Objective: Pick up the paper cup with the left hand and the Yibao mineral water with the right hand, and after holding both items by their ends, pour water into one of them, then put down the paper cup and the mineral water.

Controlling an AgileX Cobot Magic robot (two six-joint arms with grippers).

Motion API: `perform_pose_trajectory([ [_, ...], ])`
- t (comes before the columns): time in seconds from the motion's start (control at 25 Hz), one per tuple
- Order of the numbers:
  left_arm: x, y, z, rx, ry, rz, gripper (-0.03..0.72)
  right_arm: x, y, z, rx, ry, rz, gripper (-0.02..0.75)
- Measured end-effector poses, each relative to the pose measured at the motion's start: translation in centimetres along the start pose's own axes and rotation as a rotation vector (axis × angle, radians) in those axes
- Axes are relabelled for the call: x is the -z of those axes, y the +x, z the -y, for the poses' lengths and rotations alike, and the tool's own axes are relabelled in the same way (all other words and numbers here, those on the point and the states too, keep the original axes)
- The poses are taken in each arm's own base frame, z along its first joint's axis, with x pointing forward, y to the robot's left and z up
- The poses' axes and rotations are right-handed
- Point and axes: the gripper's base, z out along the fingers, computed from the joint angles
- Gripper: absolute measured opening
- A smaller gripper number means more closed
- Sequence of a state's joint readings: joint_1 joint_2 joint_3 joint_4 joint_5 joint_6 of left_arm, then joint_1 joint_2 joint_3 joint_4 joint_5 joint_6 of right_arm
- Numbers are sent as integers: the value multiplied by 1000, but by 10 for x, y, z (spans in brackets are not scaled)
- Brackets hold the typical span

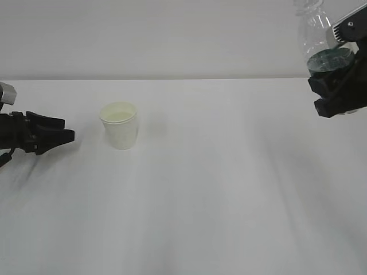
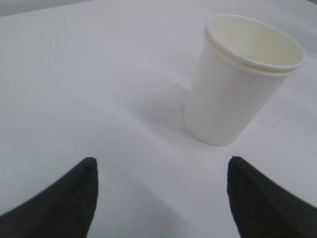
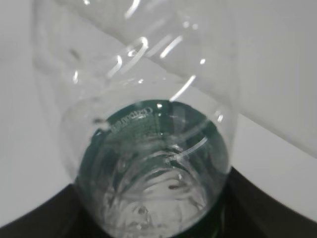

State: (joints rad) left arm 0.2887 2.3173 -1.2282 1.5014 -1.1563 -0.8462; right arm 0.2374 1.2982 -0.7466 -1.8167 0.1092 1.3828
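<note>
The only lettering in view stands on the dark green label band of the Yibao mineral water [image 3: 153, 163], seen through the clear ribbed plastic in the right wrist view: a short line of white print, mirrored and too blurred to read. In the exterior view the same band shows only as dark green. The paper cup [image 1: 119, 125] bears no print.
</note>
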Motion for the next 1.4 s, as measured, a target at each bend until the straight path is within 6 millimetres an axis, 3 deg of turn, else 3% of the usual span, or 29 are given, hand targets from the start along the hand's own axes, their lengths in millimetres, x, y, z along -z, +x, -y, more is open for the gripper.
perform_pose_trajectory([
  [0.4,0,0,0,-1,1,-1,582,-22,15,-10,2,-42,-80,428],
  [1.4,0,0,0,-2,3,-4,572,-23,16,-11,-47,-44,-87,428],
])
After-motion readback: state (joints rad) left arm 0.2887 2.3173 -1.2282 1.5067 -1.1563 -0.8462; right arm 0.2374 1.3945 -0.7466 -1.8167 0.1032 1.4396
